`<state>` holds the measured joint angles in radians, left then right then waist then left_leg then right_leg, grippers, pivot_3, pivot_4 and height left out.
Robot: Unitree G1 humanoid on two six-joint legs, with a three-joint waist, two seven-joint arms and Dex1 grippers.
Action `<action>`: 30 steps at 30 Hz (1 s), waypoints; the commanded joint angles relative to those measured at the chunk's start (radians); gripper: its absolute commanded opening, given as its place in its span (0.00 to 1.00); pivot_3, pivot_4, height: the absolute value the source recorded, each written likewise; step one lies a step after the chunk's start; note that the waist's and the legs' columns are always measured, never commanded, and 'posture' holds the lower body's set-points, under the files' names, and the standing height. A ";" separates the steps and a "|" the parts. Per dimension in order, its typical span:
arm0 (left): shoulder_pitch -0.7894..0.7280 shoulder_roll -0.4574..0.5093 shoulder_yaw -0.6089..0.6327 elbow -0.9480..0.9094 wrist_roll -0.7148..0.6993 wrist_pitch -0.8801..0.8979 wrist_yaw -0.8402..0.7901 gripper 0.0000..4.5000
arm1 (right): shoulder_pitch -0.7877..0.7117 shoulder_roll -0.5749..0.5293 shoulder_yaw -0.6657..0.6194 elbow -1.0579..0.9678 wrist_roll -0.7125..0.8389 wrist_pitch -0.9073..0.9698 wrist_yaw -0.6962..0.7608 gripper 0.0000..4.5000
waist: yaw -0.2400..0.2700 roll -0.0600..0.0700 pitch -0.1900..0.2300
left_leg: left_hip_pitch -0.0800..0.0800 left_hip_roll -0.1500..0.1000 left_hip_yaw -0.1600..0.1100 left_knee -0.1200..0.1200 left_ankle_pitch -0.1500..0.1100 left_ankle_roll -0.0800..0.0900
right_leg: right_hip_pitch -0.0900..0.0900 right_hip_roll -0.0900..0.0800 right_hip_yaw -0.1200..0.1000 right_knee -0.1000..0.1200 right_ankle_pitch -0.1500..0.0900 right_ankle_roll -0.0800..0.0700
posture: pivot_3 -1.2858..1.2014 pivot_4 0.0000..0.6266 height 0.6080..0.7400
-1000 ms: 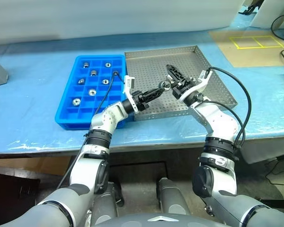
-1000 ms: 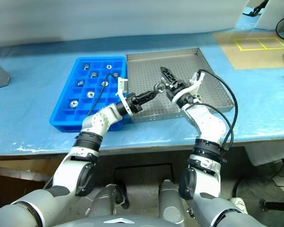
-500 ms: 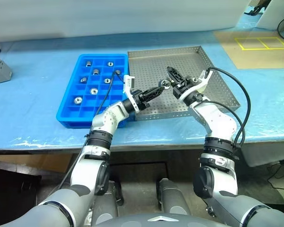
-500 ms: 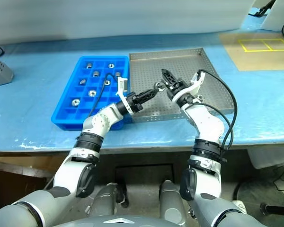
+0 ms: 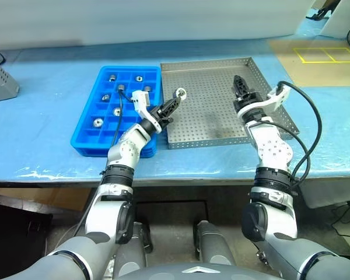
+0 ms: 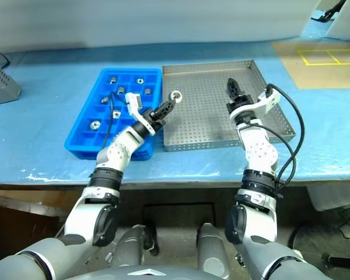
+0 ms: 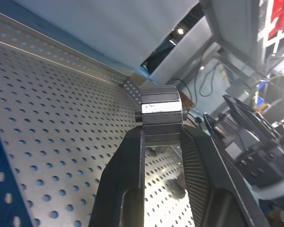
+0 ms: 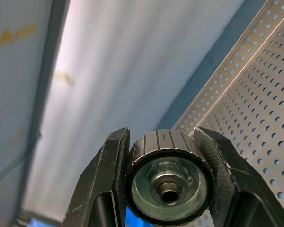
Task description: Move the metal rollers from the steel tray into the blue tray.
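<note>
Blue-covered tabletop [image 5: 41, 134] carries both trays. My wide perforated silver steel tray [image 5: 210, 125] still has rollers on its floor, so pickup isn't done. The bright blue plastic gridded tray [image 5: 84, 137] beside it already has about seven small grey metal rollers [image 5: 98, 122] in its compartments. Two remain in the air: left gripper [image 5: 176, 97] fingers clamped on one above the trays' shared edge, right gripper [image 6: 230, 87] fingers clamped on another above the steel tray. Both need dropping in.

Silver-grey arms, black cables, ribbed black jaws
</note>
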<state>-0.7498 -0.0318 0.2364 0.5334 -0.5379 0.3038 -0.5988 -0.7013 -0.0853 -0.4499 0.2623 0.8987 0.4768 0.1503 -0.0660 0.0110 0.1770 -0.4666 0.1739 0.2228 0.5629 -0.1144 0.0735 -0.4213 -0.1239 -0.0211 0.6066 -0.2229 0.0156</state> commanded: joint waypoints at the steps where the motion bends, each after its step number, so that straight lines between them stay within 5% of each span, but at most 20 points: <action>1: -0.011 0.003 0.011 -0.072 0.038 -0.064 0.109 0.20 | -0.006 -0.003 0.076 0.000 -0.069 0.006 0.028 0.37 | 0.003 0.000 0.000 | 0.000 0.000 0.000 0.000 0.000 0.000 | 0.000 0.000 0.000 0.000 0.000 0.000 | 0.38 0.24 1.00; 8: 0.024 -0.006 -0.040 -0.309 0.052 -0.014 0.245 0.20 | -0.023 0.001 0.113 0.067 -0.131 0.010 0.069 0.37 | 0.033 0.000 0.000 | -0.002 0.000 0.000 0.001 0.001 0.003 | -0.001 0.000 -0.001 0.000 0.000 -0.001 | 0.41 0.24 1.00; 17: 0.170 0.074 -0.089 -0.553 0.120 0.142 0.406 0.20 | -0.075 -0.050 0.274 0.245 -0.451 -0.145 0.071 0.37 | 0.062 0.000 0.000 | -0.001 0.001 0.000 0.002 0.001 -0.002 | -0.001 0.000 -0.001 0.002 0.001 -0.002 | 0.45 0.24 1.00; 30: 0.317 0.226 -0.096 -0.944 0.044 0.560 0.481 0.20 | -0.163 0.005 0.311 0.410 -0.560 -0.243 0.154 0.37 | 0.105 0.000 0.000 | -0.001 0.001 -0.002 0.001 0.003 -0.005 | -0.001 0.001 -0.003 0.003 0.002 -0.002 | 0.50 0.24 1.00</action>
<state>-0.4429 0.1790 0.1234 -0.3306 -0.4630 0.8075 -0.1239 -0.8301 -0.0820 -0.1360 0.6868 0.3458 0.2669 0.2911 0.0389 0.0109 0.1771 -0.4680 0.1754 0.2212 0.5639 -0.1114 0.0685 -0.4224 -0.1232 -0.0240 0.6103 -0.2213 0.0134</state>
